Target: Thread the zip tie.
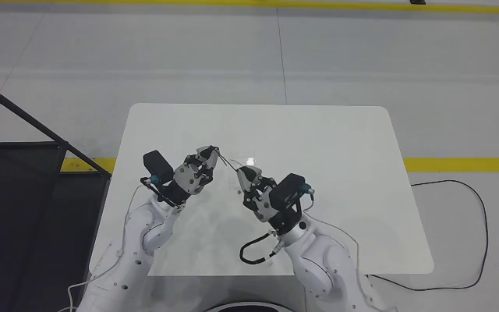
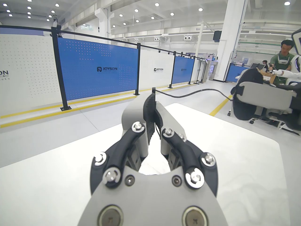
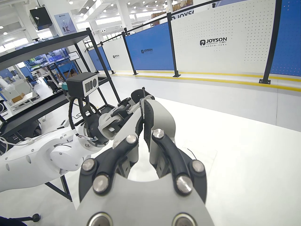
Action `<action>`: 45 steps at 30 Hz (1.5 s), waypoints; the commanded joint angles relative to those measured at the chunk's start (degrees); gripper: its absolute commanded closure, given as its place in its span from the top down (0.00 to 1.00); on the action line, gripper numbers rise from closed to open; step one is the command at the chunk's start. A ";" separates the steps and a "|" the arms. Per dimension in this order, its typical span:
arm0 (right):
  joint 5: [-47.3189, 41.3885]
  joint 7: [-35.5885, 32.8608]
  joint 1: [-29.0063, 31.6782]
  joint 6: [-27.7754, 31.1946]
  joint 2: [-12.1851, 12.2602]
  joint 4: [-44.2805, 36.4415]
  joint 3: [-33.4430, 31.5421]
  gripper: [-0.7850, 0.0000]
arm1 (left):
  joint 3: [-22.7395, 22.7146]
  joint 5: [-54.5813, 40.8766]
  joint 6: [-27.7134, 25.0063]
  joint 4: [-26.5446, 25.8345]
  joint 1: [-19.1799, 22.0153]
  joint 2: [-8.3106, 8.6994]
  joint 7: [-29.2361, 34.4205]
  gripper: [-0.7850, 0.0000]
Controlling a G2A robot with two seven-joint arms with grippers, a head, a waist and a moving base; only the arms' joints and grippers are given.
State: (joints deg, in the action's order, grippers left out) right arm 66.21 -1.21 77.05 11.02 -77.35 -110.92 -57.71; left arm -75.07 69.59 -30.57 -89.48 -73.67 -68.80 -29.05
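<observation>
Left wrist view: a thin black plastic zip tie (image 2: 175, 96) arcs in the air above the white table (image 2: 235, 156). It runs from the left gripper (image 2: 154, 104), fingers clamped on one end, to the right gripper (image 3: 144, 104), fingers pinched on the other. The strap looks light, springy and slick. It is best held close to head and tail tip, so that little free length can bow away.

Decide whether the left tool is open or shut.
Shut on the zip tie: in the left wrist view the pads of the left tool meet, with the strap pinched between them.
</observation>
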 commanded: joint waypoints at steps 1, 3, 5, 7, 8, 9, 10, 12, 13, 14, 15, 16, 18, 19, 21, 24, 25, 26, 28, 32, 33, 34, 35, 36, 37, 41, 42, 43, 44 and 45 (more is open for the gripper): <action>0.10 0.07 -0.01 -0.01 -0.03 -0.10 0.11 0.00 | 0.00 0.00 0.00 0.00 0.00 0.00 0.00 0.00; 0.03 0.09 -0.12 -0.08 -0.09 -0.18 0.26 0.00 | 0.00 0.00 0.00 0.00 0.00 0.00 0.00 0.00; 0.01 0.02 -0.35 -0.11 -0.16 -0.18 0.48 0.00 | 0.00 0.00 0.00 0.00 0.00 0.00 0.00 0.00; -0.03 -0.17 -0.66 -0.22 -0.24 -0.11 0.68 0.00 | 0.00 0.00 0.00 0.00 0.00 0.00 0.00 0.00; -0.02 -0.28 -0.82 -0.29 -0.29 -0.05 0.81 0.00 | 0.00 0.00 0.00 0.00 0.00 0.00 0.00 0.00; 0.00 -0.40 -1.02 -0.33 -0.33 0.04 0.93 0.00 | 0.00 0.00 0.00 0.00 0.00 0.00 0.00 0.00; -0.02 -0.58 -1.20 -0.45 -0.38 0.18 1.04 0.00 | 0.00 0.00 0.00 0.00 0.00 0.00 0.00 0.00; -0.01 -0.94 -1.57 -0.69 -0.48 0.47 1.26 0.00 | 0.00 0.00 0.00 0.00 0.00 0.00 0.00 0.00; 0.05 -1.14 -1.77 -0.84 -0.53 0.62 1.35 0.00 | 0.00 0.00 0.00 0.00 0.00 0.00 0.00 0.00; 0.11 -1.41 -1.95 -1.04 -0.57 0.79 1.47 0.00 | 0.00 0.00 0.00 0.00 0.00 0.00 0.00 0.00; 0.23 -1.83 -2.14 -1.36 -0.62 0.99 1.57 0.00 | 0.00 0.00 0.00 0.00 0.00 0.00 0.00 0.00; 0.39 -2.45 -2.38 -1.85 -0.68 1.13 1.67 0.00 | 0.00 0.00 0.00 0.00 0.00 0.00 0.00 0.00; 0.42 -3.29 -2.87 -2.62 -0.82 1.34 1.95 0.00 | 0.00 0.00 0.00 0.00 0.00 0.00 0.00 0.00; 0.40 -3.66 -3.12 -2.93 -0.90 1.50 2.08 0.00 | 0.00 0.00 0.00 0.00 0.00 0.00 0.00 0.00; 0.38 -4.13 -3.55 -3.42 -1.03 1.73 2.29 0.00 | 0.00 0.00 0.00 0.00 0.00 0.00 0.00 0.00; 0.59 -4.70 -4.01 -3.97 -1.19 1.84 2.62 0.00 | 0.00 0.00 0.00 0.00 0.00 0.00 0.00 0.00; 0.68 -4.78 -4.14 -4.07 -1.23 1.78 2.72 0.00 | 0.00 0.00 0.00 0.00 0.00 0.00 0.00 0.00; 0.83 -4.87 -4.24 -4.26 -1.28 1.77 2.80 0.00 | 0.00 0.00 0.00 0.00 0.00 0.00 0.00 0.00; 1.16 -5.19 -4.39 -4.60 -1.36 1.69 2.99 0.00 | 0.00 0.00 0.00 0.00 0.00 0.00 0.00 0.00; 1.85 -5.68 -4.40 -5.44 -1.49 1.66 3.16 0.00 | -0.31 -0.32 0.89 -1.29 -0.67 0.00 0.73 0.00; 2.10 -5.67 -4.32 -5.67 -1.51 1.68 3.19 0.00 | -0.49 -0.05 1.28 -1.43 -0.80 0.01 0.45 0.00; 2.40 -5.63 -4.20 -5.91 -1.53 1.68 3.21 0.00 | -0.60 0.40 1.81 -1.51 -0.95 0.01 0.09 0.00; 2.76 -5.58 -4.05 -6.23 -1.54 1.64 3.19 0.00 | -0.64 0.98 2.52 -1.57 -1.09 0.00 -0.31 0.00; 3.23 -5.45 -3.87 -6.63 -1.55 1.56 3.15 0.00 | -0.53 1.43 2.93 -1.62 -1.21 -0.03 -0.73 0.00; 3.72 -5.37 -3.64 -7.11 -1.56 1.48 3.14 0.00 | -0.41 1.77 3.09 -1.61 -1.30 -0.05 -1.10 0.00; 5.92 -4.80 -2.61 -8.85 -1.58 0.97 3.19 0.00 | -0.34 3.86 4.19 -1.77 -1.67 -0.07 -3.44 0.00; 6.23 -4.72 -2.40 -9.09 -1.59 0.87 3.20 0.00 | -0.38 4.67 4.66 -1.87 -1.79 -0.06 -4.17 0.00; 6.56 -4.75 -2.27 -9.27 -1.60 0.77 3.20 0.00 | -0.32 5.58 5.08 -1.92 -1.94 -0.06 -4.77 0.00; 6.79 -4.80 -2.15 -9.43 -1.61 0.67 3.19 0.00 | -0.19 6.30 5.37 -1.92 -2.10 -0.06 -5.32 0.00; 6.99 -4.86 -2.06 -9.56 -1.63 0.58 3.19 0.00 | -0.08 7.00 5.63 -1.92 -2.21 -0.06 -5.80 0.00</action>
State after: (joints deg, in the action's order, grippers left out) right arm 72.98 -5.97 74.90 1.60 -78.96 -110.24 -54.51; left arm -75.30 75.62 -25.29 -91.40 -75.73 -68.86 -34.19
